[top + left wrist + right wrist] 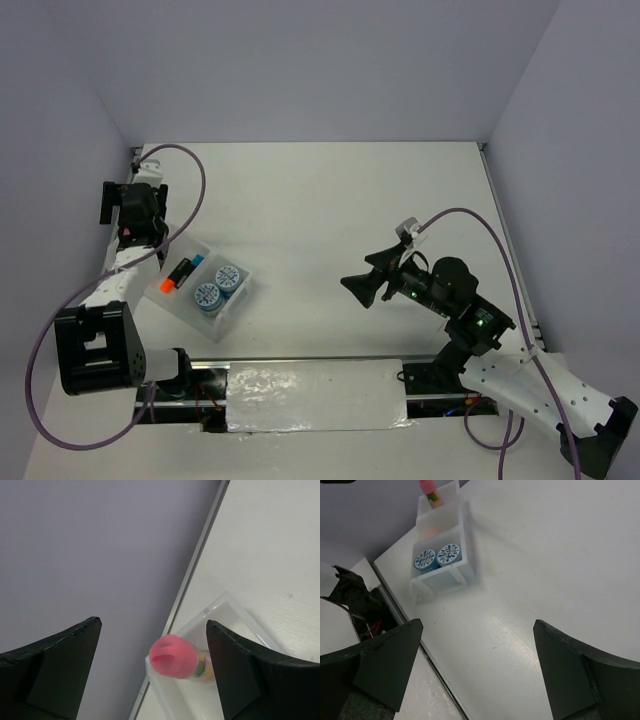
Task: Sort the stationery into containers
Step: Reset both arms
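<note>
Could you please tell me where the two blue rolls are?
In the top view, left of centre, the blue rolls sit together in the end compartment of the trays, next to the one holding the orange-capped marker.

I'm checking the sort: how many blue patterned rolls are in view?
2. One roll and a second roll, nearer the arm bases, sit side by side in one tray compartment. The left arm could hide more.

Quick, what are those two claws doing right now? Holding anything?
Left gripper: open, holding nothing; the pink-topped stick sits untouched in a tray between its fingers.
Right gripper: open, empty.
</note>
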Tool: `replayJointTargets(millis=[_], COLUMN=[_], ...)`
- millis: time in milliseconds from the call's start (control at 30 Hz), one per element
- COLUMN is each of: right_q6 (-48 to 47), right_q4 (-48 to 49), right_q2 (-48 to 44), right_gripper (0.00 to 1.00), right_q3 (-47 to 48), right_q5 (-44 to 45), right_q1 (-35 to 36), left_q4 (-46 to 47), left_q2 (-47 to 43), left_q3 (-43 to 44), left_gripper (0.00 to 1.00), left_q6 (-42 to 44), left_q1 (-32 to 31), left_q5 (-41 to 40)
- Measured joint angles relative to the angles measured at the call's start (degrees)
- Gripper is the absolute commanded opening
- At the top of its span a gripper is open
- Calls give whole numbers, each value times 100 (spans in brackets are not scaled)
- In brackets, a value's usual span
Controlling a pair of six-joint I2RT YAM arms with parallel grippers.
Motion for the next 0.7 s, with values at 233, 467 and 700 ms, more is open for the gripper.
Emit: replayJointTargets(millis=[233, 467, 700], right_q6=[0, -24, 133], right_q4=[0, -52, -1622], right_q2=[96, 96, 258], right_gripper=[100, 100, 100], right_q3=[0, 4, 1364], right_q5=[39, 385, 1690], right_q1=[0, 0, 9], left_q4=[-562, -2793, -4929], left_q2=[-481, -1668, -3331], left_q3=[-101, 1453, 2579], left_gripper=[99, 99, 99], left_q6=[-824, -2566, -3436], left_q1=[157, 168, 144], left_q5=[-55, 363, 1694])
